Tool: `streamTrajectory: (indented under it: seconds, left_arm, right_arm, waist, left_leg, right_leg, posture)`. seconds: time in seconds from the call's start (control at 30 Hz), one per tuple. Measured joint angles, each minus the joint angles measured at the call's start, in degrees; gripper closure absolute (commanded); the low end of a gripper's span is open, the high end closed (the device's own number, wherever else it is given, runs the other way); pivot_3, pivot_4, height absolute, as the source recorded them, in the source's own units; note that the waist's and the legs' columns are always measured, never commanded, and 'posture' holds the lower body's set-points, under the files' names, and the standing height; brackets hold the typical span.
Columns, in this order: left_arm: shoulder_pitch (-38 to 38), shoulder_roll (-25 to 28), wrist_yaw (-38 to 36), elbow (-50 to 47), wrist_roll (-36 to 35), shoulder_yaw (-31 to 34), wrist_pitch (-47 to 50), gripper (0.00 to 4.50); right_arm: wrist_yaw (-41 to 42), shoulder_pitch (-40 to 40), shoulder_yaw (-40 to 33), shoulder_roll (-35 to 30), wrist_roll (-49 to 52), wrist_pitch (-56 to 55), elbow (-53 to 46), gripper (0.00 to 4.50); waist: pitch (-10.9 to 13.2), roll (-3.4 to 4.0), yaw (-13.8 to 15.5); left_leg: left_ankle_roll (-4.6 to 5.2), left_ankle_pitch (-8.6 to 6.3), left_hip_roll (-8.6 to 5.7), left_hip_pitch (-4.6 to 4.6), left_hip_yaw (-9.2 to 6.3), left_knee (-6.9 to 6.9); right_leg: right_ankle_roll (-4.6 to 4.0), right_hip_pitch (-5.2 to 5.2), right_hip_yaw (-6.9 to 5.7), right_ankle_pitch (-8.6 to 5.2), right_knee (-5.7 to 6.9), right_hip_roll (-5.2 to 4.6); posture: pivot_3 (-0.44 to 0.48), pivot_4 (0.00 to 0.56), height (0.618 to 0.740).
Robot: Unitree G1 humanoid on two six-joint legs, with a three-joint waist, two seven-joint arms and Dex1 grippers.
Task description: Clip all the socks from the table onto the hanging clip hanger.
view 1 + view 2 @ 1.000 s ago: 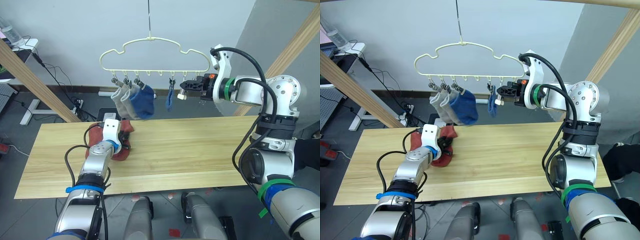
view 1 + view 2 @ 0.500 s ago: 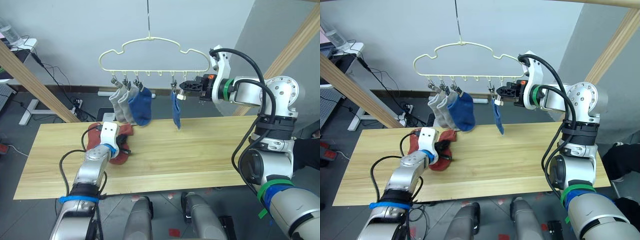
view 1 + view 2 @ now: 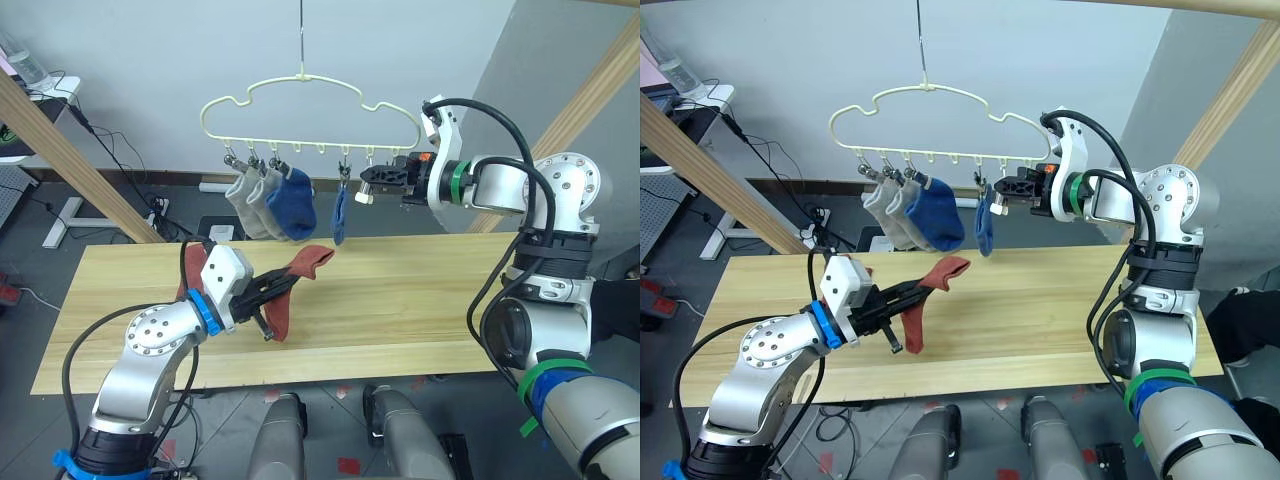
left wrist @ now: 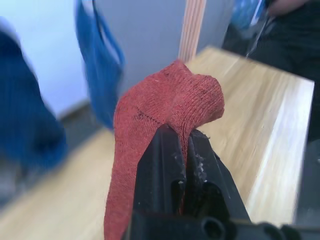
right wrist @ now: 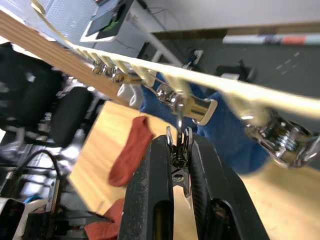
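My left gripper is shut on a rust-red sock and holds it above the table; the sock drapes over the fingers. A second rust-red sock lies on the table, mostly hidden behind my left arm. The pale-yellow clip hanger hangs over the table's far edge. Two light grey socks and a blue sock hang from its left clips, and another blue sock hangs near the middle. My right gripper is shut on a silver clip just right of that sock.
Thick wooden frame poles slant at the left and at the right. Cables and a power strip lie on the floor behind the table. A desk stands at the far left.
My left gripper has lifted one rust-red sock off the table and carried it up and to the right. The hanging socks have swung. My right gripper stays at the clip.
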Motion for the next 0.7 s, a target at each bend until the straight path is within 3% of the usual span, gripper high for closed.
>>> streamTrajectory:
  seconds: [0.27, 0.7]
  left_arm:
    - [-5.11, -3.16, 1.79, 8.69, 7.33, -2.67, -16.1, 4.48]
    - [-8.11, -5.84, 6.23, 13.59, 10.03, -3.96, -20.81, 4.48]
  right_arm:
    - [-2.91, -1.59, -5.35, 2.84, 1.36, 3.54, 0.96, 4.37]
    - [-11.82, -1.69, -7.93, 4.22, 9.59, 3.54, 2.09, 4.37]
  waist:
    - [0.0, 0.0, -0.03]
    - [0.0, 0.0, -0.15]
  left_leg:
    - [0.0, 0.0, -0.02, -0.01, 0.06, -0.03]
    - [0.01, 0.0, 0.01, -0.02, 0.04, -0.01]
  right_leg:
    - [-0.07, 0.0, 0.06, 0.04, -0.07, -0.01]
    - [-0.06, -0.01, 0.03, 0.04, 0.0, 0.0]
  posture:
    - [-0.001, 0.271, 0.74]
    - [-0.01, 0.28, 0.74]
